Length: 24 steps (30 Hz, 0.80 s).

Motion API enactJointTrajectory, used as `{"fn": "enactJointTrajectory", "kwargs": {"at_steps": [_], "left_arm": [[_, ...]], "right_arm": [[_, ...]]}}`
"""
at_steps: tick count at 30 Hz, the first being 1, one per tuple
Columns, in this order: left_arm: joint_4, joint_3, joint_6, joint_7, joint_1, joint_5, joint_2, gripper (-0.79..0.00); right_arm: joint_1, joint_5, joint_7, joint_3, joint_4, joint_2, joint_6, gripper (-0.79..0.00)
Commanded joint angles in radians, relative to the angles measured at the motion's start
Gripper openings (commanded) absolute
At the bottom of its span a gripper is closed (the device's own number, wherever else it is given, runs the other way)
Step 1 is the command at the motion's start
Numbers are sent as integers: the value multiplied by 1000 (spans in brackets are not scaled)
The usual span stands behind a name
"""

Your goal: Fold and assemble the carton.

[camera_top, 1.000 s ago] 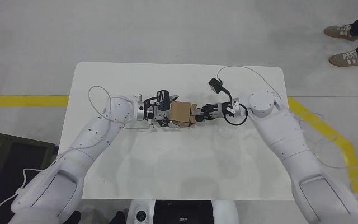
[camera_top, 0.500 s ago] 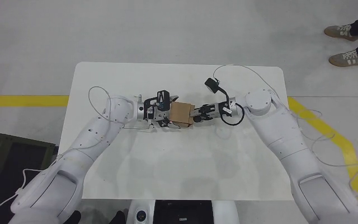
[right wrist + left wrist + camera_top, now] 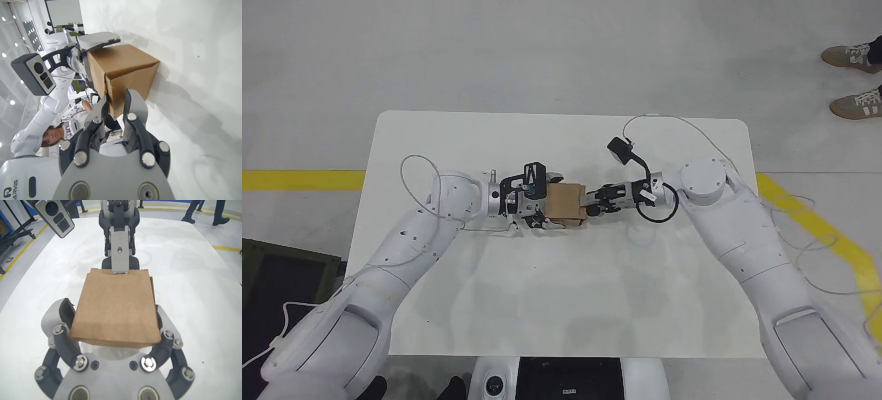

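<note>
At table (image 3: 442,300) centre, carton (image 3: 565,203) held at one end, underside hidden

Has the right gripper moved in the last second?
Yes, the right gripper shifted slightly toward the carton, away from the right edge of the table.

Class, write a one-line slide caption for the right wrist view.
The right gripper is part open around the carton's near edge while the left gripper holds its far end.

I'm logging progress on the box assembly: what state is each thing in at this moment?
carton: folded into a box shape, raised above the table, held by the left gripper only.
left gripper: spread wide around the carton, one finger on each side.
right gripper: part open around a flap edge at the opposite end.
</note>
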Motion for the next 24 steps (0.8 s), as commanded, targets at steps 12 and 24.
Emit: {"fn": "enactJointTrajectory", "kwargs": {"at_steps": [12,24], "left_arm": [[-1,-2,2,-5,3,-1,1,0],[-5,-4,1,-7,5,-2,2,0]], "right_arm": [[-55,-29,-4,73,-80,36,30,-686],[-77,-35,15,64,-123,40,61,-785]]}}
